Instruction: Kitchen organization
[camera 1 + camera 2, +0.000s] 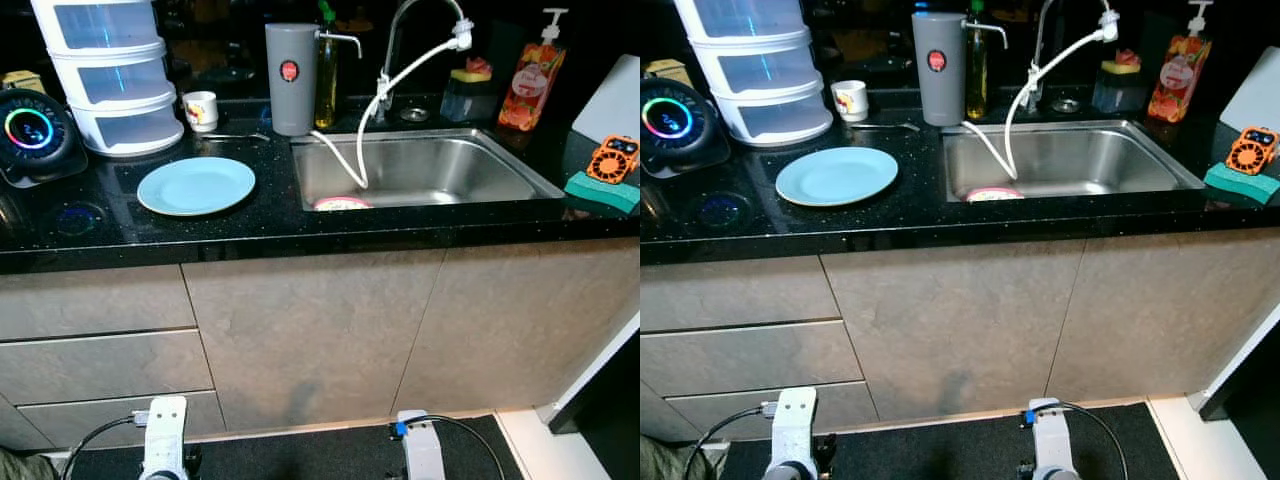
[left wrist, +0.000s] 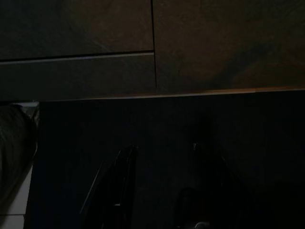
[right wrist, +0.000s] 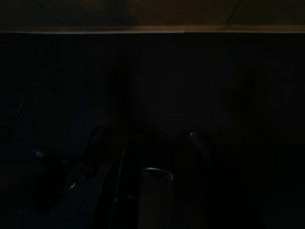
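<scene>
So, both my arms hung idle low by the cabinet; I couldn't tell how either set of jaws stood. The blue plate (image 1: 196, 185) lay flat on the desk (image 1: 300, 225) left of the sink (image 1: 430, 170). A careless reach risked knocking the cup (image 1: 201, 110).

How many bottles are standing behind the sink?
2. A yellow-green bottle stands just right of the grey canister, left of the faucet. An orange pump bottle stands at the sink's far right corner. The dark background may hide more.
</scene>
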{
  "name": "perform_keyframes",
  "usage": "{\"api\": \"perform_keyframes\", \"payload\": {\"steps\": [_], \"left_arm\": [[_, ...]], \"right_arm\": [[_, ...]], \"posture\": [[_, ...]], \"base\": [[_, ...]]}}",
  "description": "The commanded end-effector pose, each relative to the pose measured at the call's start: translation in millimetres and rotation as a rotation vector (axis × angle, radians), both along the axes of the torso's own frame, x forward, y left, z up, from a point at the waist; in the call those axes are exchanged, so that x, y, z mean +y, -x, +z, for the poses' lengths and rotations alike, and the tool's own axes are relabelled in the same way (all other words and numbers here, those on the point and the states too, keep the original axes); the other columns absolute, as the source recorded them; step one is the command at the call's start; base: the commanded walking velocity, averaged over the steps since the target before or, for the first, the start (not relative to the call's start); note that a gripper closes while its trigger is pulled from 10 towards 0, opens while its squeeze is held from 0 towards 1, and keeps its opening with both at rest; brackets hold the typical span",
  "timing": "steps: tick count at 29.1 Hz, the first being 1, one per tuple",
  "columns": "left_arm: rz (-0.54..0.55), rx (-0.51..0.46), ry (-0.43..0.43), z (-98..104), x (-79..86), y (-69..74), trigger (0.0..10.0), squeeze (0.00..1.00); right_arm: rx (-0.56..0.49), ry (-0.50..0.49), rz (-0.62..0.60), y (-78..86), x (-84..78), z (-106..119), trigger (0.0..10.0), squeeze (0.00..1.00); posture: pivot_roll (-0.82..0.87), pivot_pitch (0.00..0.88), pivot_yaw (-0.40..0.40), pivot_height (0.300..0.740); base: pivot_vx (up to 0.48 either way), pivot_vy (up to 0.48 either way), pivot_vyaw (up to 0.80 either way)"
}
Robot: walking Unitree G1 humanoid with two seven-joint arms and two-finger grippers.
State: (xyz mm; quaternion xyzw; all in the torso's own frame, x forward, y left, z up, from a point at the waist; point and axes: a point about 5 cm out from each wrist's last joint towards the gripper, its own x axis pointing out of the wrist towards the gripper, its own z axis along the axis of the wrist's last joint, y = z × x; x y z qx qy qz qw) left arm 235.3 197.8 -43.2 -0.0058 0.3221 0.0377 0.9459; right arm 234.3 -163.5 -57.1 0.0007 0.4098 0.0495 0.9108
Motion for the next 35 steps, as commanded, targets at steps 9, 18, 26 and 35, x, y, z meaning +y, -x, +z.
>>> {"api": "perform_keyframes", "payload": {"steps": [9, 18, 26, 35], "left_arm": [[0.033, 0.007, 0.017, -2.6, 0.2, 3.7, 10.0, 0.0], [0.045, 0.009, 0.028, -2.9, 1.6, 4.5, 10.0, 0.0], [0.029, 0.01, 0.02, -3.0, 0.9, 4.6, 10.0, 0.0], [0.012, 0.006, 0.012, -2.3, 0.1, 3.7, 10.0, 0.0]], "right_arm": [[0.012, -0.005, 0.012, 1.4, 3.1, -1.3, 10.0, 0.0], [0.014, -0.002, 0.013, 1.8, 1.6, -1.5, 10.0, 0.0], [0.01, -0.002, 0.015, 0.1, 1.7, -0.4, 10.0, 0.0], [0.014, -0.005, 0.013, 0.6, 2.1, -0.8, 10.0, 0.0]], "posture": [[0.06, 0.073, -0.01, 0.74], [0.06, 0.077, -0.014, 0.74], [0.06, 0.08, -0.016, 0.74], [0.06, 0.082, -0.015, 0.74]], "base": [[0.0, -0.16, 0.0], [0.0, 0.0, 0.0], [0.0, 0.279, 0.0], [0.0, 0.0, 0.0]]}}
